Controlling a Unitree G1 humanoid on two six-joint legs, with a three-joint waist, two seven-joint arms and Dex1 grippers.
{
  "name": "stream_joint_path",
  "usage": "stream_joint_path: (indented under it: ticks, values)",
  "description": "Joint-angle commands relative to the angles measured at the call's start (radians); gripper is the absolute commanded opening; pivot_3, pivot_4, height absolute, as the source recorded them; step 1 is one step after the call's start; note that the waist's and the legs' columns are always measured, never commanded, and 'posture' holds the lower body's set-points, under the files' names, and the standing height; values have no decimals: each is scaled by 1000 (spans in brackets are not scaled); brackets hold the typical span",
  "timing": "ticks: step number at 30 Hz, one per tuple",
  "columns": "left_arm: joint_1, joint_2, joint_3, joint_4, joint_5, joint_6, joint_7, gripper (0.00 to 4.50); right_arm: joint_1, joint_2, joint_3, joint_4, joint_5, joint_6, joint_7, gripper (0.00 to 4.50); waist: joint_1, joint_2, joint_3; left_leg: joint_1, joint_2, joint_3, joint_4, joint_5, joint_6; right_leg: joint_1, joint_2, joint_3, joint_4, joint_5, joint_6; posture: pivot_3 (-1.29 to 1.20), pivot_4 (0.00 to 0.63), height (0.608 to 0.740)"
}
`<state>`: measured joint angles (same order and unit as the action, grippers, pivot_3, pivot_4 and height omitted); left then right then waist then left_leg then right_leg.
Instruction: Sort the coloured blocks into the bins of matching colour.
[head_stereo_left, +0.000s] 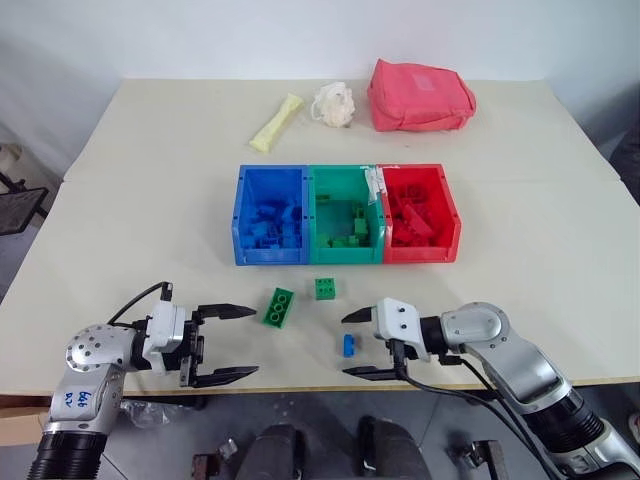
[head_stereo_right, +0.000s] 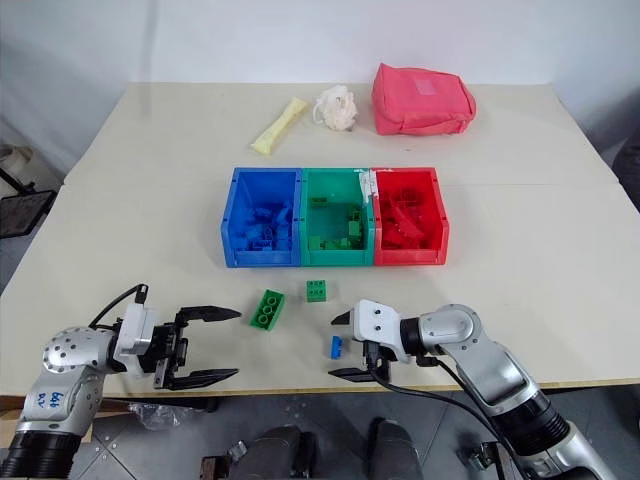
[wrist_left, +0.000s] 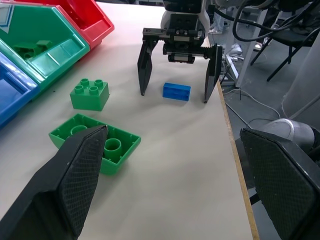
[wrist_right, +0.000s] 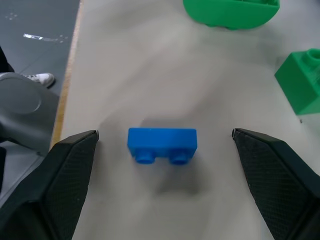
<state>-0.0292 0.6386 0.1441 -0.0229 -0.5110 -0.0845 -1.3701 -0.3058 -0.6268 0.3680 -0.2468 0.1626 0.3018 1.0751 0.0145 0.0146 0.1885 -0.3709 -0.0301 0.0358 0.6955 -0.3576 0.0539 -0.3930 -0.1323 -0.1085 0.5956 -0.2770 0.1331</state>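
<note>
A small blue block (wrist_right: 162, 144) lies on the table near the front edge, between the two fingers of my right gripper (head_stereo_left: 345, 346). That gripper is open, and both fingers stand clear of the block. Left of it are a long green block (head_stereo_left: 279, 306) and a small square green block (head_stereo_left: 325, 288). My left gripper (head_stereo_left: 255, 341) is open and empty, left of the long green block. Behind them the blue bin (head_stereo_left: 270, 253), green bin (head_stereo_left: 345, 253) and red bin (head_stereo_left: 420, 252) stand joined in a row, each holding blocks of its own colour.
A pink pouch (head_stereo_left: 420, 95), a white fluffy ball (head_stereo_left: 335, 103) and a pale yellow strip (head_stereo_left: 276, 122) lie at the back of the table (head_stereo_left: 550, 250). The table's front edge runs just under both grippers.
</note>
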Motion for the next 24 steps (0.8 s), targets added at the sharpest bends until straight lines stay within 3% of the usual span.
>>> stream_joint_path:
  ticks: [1, 7, 16, 24]
  values:
    - [10, 14, 24, -37, -26, -1, 6, 4500, 10, 4, 8, 8, -12, -27, 2, 3531, -1, 0, 0, 0, 0, 0, 0, 0, 0, 0, 0, 0, 0, 0, 0, 0, 150, 740]
    - [5, 13, 22, -31, -25, -3, 10, 4500, 19, 7, -2, 11, -11, -42, -3, 1513, -1, 0, 0, 0, 0, 0, 0, 0, 0, 0, 0, -1, 0, 0, 0, 0, 150, 740]
    - [-32, 3, 5, 3, -17, -10, 5, 4500, -18, 45, -42, -11, 26, -22, -34, 1428, -2, 0, 0, 0, 0, 0, 0, 0, 0, 0, 0, -1, 0, 0, 0, 0, 150, 740]
    - [-69, -8, -9, 38, -8, -20, 0, 4500, -206, 148, -72, 35, 69, 39, -69, 1428, -17, 0, 0, 0, 0, 0, -1, 0, 0, -1, 1, -2, 1, 0, 0, 0, 150, 740]
